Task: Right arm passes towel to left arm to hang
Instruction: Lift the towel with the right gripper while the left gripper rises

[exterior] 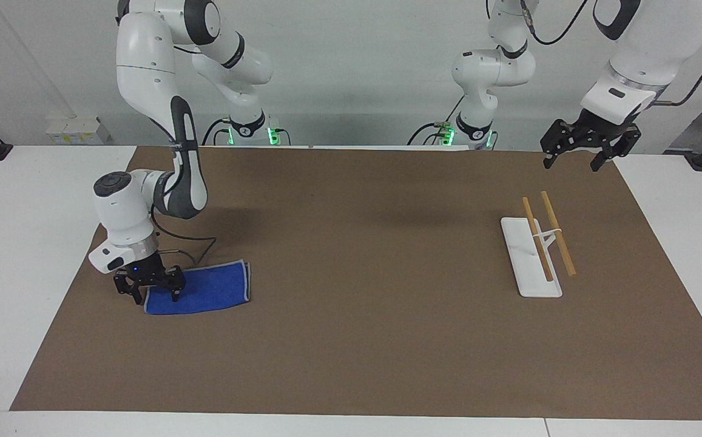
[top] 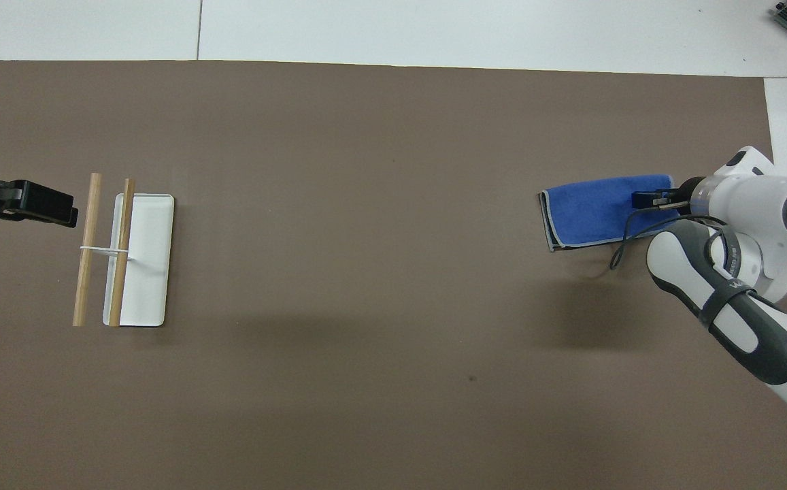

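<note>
Brown surface (exterior: 387, 340): one blue towel (exterior: 205, 294), one white rack (exterior: 529, 258) with two wooden rods. Right gripper (exterior: 155, 296) straddling towel's end, fingers apart; left gripper (exterior: 571, 162) spread, waiting aloft.

A robotics lab: two white robot arms (exterior: 162, 109) stand bolted at a white table (exterior: 17, 255) covered by a brown mat (exterior: 357, 340), cables trailing against bare walls.

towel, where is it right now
The towel lies flat on the brown mat toward the right arm's end of the table, with the right gripper down at its outer end. The rack stands toward the left arm's end.
</note>
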Tool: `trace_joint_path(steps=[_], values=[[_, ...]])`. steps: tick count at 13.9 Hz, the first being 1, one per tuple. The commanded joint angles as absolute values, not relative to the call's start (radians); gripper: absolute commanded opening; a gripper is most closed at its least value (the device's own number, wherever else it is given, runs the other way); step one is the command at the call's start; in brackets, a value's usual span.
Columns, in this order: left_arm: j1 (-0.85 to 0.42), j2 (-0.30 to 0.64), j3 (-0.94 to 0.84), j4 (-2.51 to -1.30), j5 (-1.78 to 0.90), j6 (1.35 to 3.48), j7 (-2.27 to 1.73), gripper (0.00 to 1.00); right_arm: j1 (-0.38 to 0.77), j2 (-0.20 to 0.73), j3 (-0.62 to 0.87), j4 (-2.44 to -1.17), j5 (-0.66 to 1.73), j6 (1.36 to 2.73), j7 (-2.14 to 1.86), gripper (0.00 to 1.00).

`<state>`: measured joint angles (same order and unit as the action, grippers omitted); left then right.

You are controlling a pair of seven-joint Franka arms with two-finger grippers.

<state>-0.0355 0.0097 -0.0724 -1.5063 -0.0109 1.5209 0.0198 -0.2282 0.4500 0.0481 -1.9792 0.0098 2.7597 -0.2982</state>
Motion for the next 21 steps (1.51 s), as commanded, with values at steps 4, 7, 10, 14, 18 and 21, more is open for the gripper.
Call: trace_joint_path(steps=[4, 7, 10, 14, 18, 21], values=[[-0.035, -0.02, -0.075, -1.539, -0.021, 1.522, 0.026, 1.0, -0.216, 0.46, 0.052, -1.974, 0.009, 2.764, -0.305, 0.0], [-0.029, -0.018, -0.075, -1.539, -0.021, 1.535, 0.023, 1.0, -0.215, 0.453, 0.054, -1.967, 0.009, 2.754, -0.304, 0.0], [-0.028, -0.018, -0.075, -1.537, -0.021, 1.537, 0.025, 1.0, -0.215, 0.422, 0.063, -1.893, 0.009, 2.598, -0.304, 0.0], [-0.029, -0.012, -0.075, -1.532, -0.015, 1.589, 0.021, 1.0, -0.206, 0.371, 0.064, -1.813, 0.009, 2.415, -0.304, 0.0], [-0.029, -0.003, -0.075, -1.525, -0.015, 1.648, -0.032, 1.0, -0.199, 0.296, 0.066, -1.724, 0.009, 2.193, -0.302, 0.0], [-0.026, -0.002, -0.075, -1.523, -0.028, 1.647, -0.037, 1.0, -0.177, 0.259, 0.075, -1.649, -0.006, 2.036, -0.262, 0.0]])
